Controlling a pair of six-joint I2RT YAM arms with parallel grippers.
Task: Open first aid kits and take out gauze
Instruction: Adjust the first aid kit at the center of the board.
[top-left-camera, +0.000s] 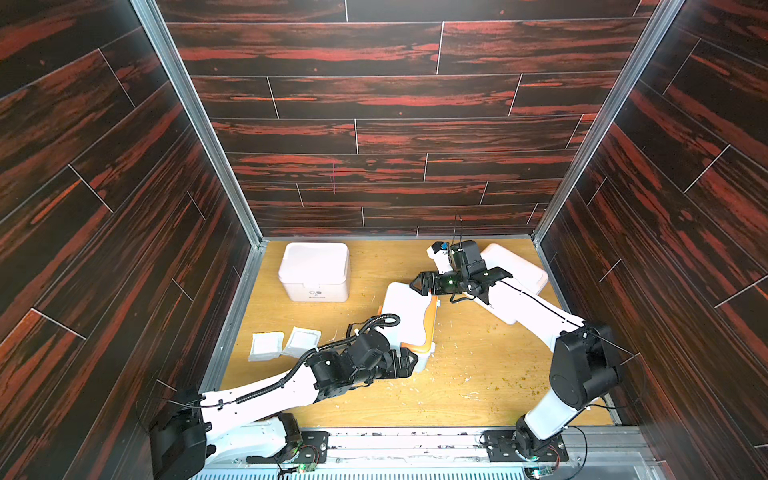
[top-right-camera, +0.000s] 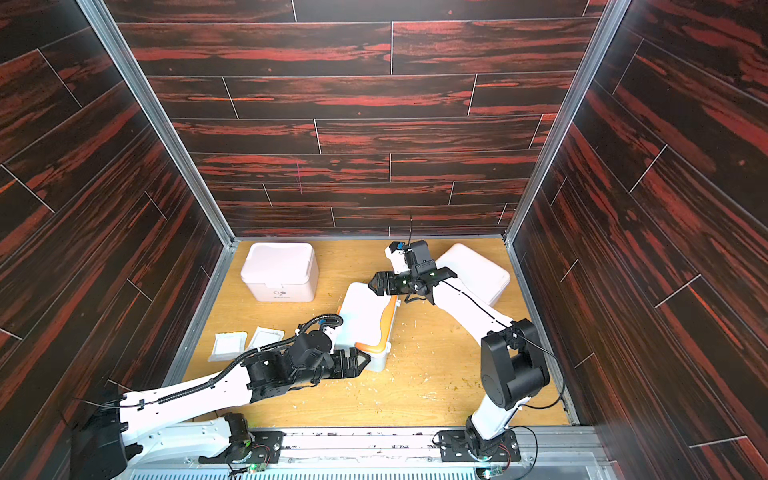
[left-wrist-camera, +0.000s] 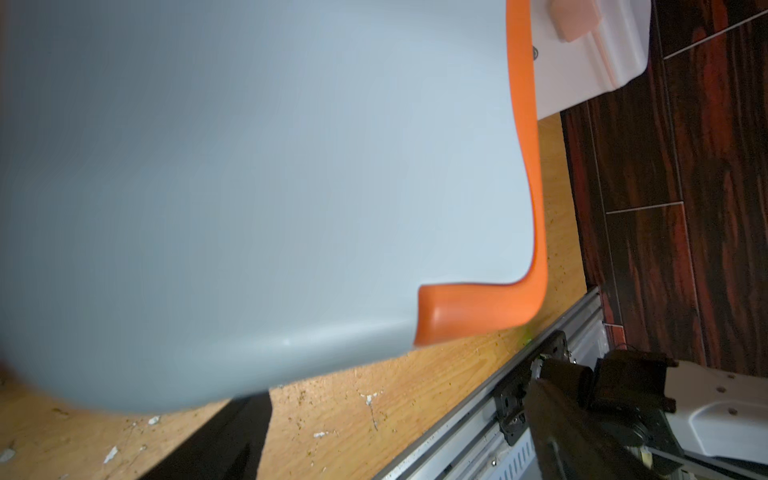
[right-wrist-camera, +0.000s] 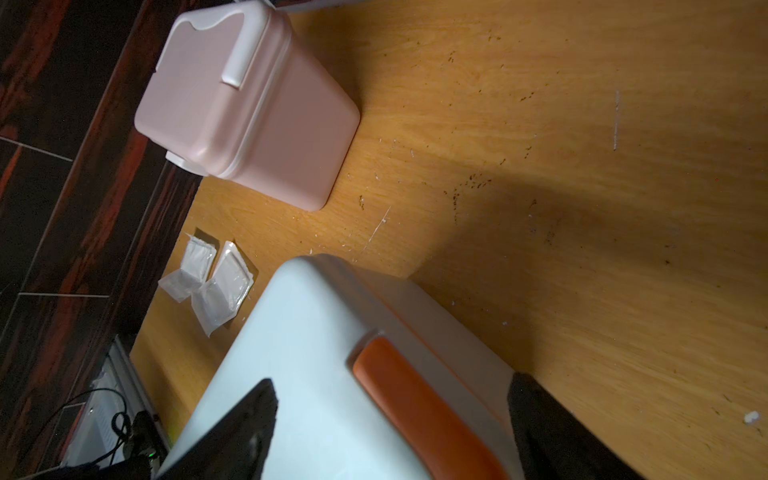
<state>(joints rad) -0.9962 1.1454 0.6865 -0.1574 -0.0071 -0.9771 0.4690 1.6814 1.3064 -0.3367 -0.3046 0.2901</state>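
The left fingers (top-left-camera: 406, 362), spread and empty, sit at the near end of the shut blue-white first aid kit (top-left-camera: 406, 311) on the table (top-left-camera: 478, 374), whose long axis runs away to the right fingers (right-wrist-camera: 249, 428), spread astride its orange handle (right-wrist-camera: 415, 407), likely the better-placed pair for lifting the lid.

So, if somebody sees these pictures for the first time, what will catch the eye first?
First the pale blue first aid kit with the orange handle, in the middle of the table, with the jaws of the left arm at its near end and of the right arm at its far end. Then two white gauze packets lying side by side near the left wall.
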